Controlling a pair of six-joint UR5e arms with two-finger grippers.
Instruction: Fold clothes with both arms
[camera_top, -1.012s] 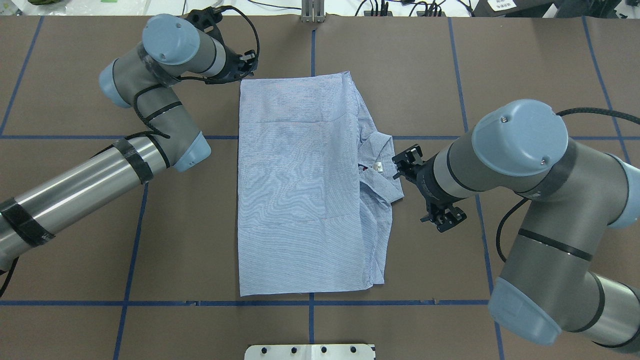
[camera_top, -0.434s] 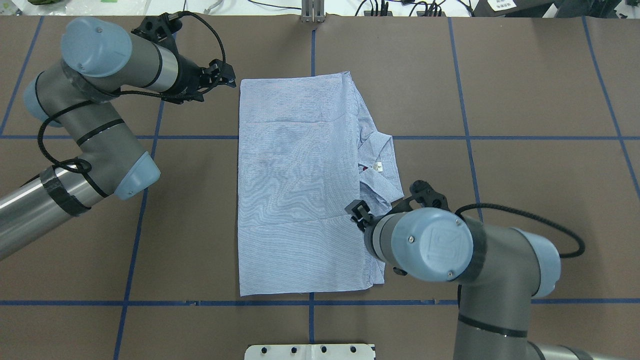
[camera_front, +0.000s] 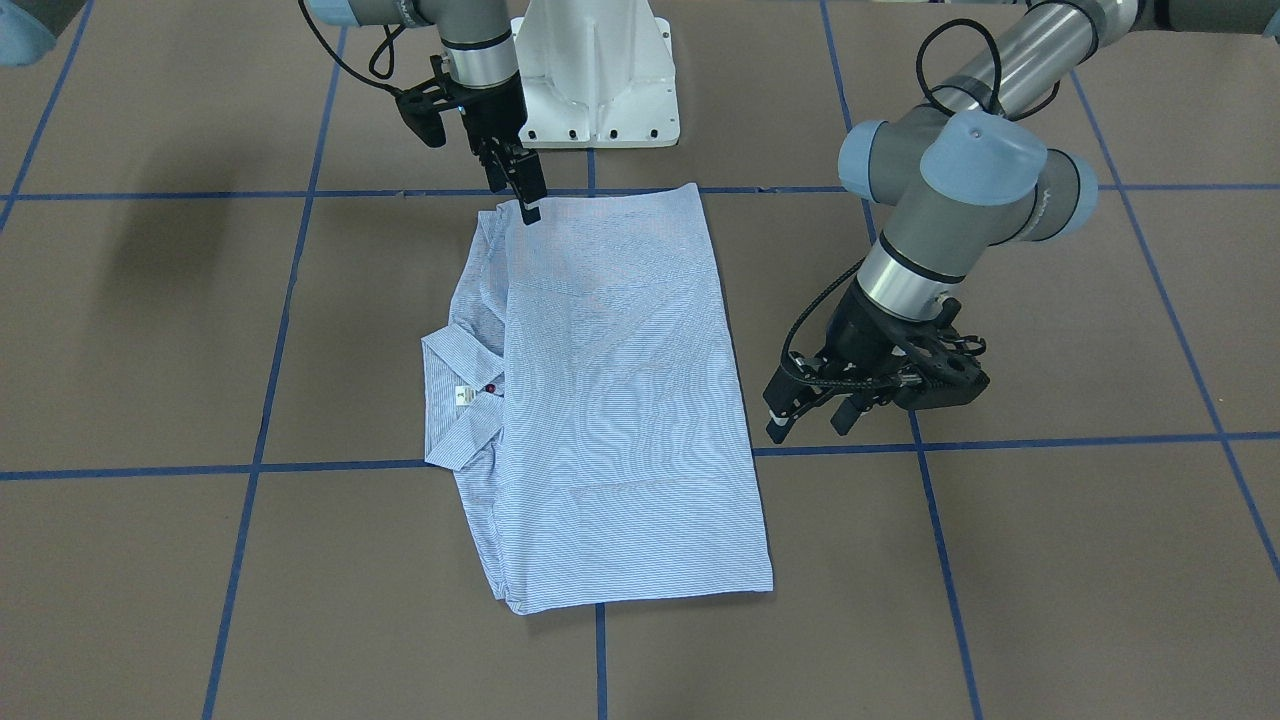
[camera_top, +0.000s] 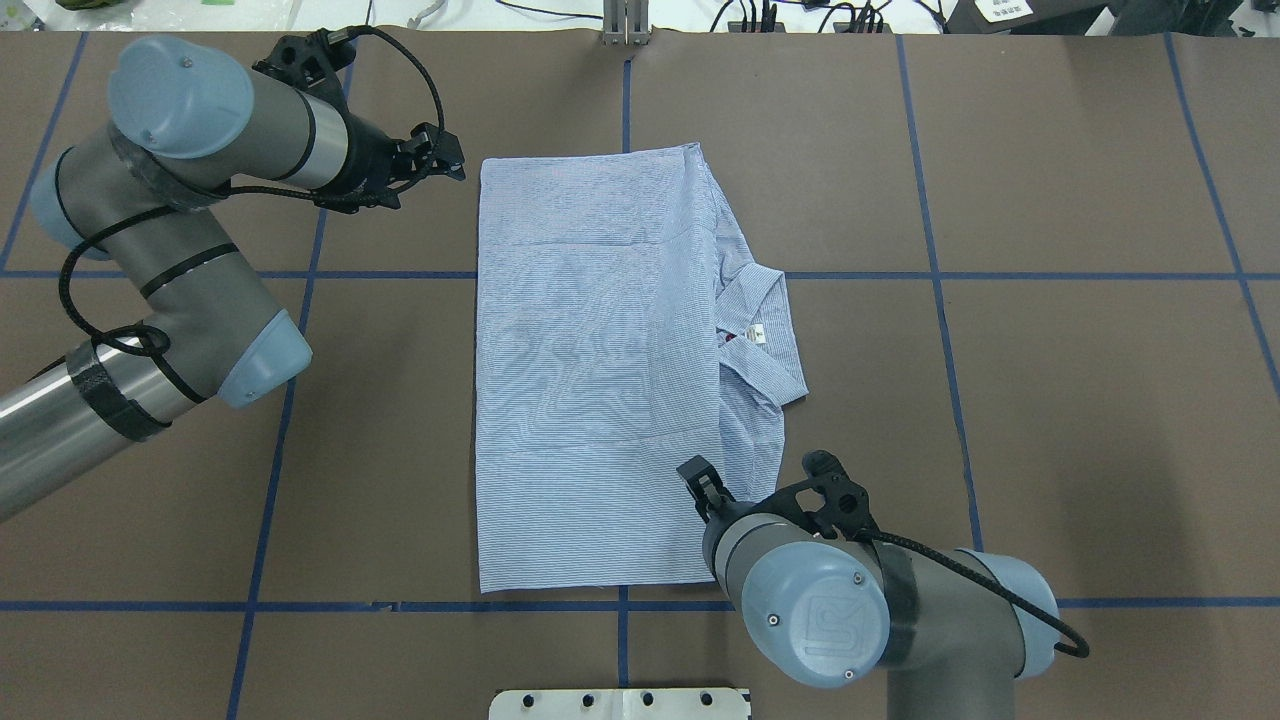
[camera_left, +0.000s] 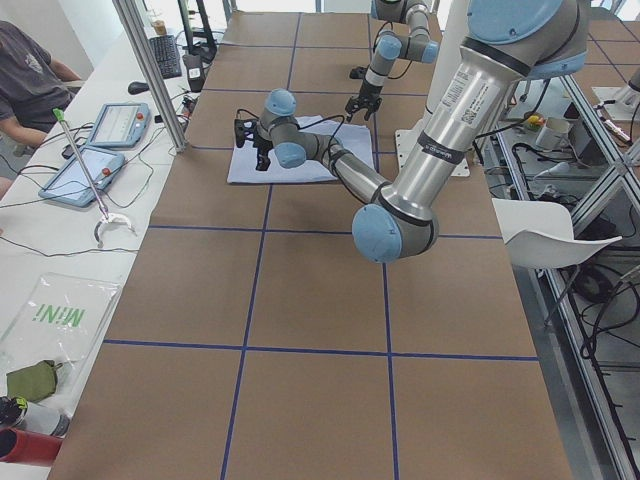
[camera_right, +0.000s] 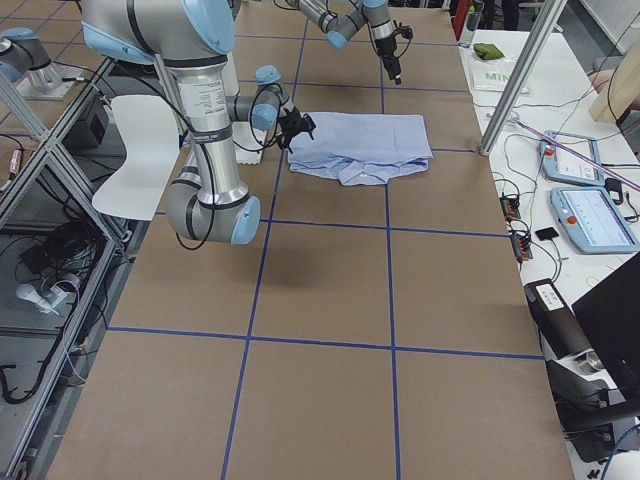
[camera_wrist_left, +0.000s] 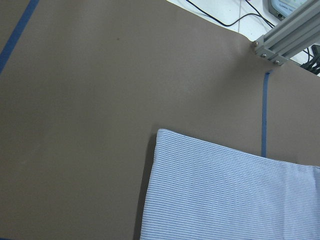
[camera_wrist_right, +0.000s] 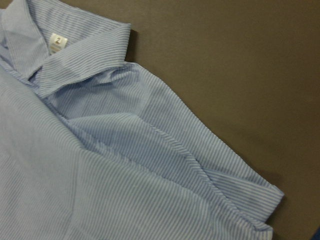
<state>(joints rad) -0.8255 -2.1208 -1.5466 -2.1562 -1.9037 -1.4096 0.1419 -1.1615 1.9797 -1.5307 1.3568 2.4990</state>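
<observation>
The light blue striped shirt (camera_top: 600, 380) lies folded flat in a tall rectangle at the table's middle. Its collar and white label (camera_top: 757, 335) stick out on its right side. My left gripper (camera_top: 452, 162) is open and empty, just left of the shirt's far left corner; it also shows in the front-facing view (camera_front: 808, 422). The left wrist view shows that corner (camera_wrist_left: 225, 195). My right gripper (camera_top: 700, 483) is open and empty above the shirt's near right part, low over the cloth (camera_front: 522, 195). The right wrist view shows the collar label (camera_wrist_right: 58, 42) and folded sleeve layers.
The brown table carries a blue tape grid (camera_top: 930, 275). The white pedestal base (camera_front: 595, 70) stands at the robot's side. An aluminium post (camera_top: 625, 25) stands at the far edge. Tablets (camera_left: 85, 170) and an operator (camera_left: 25, 80) are along the far side.
My right arm swung from beside the collar down to the shirt's near right part. My left arm drew back to the left, off the far left corner.
</observation>
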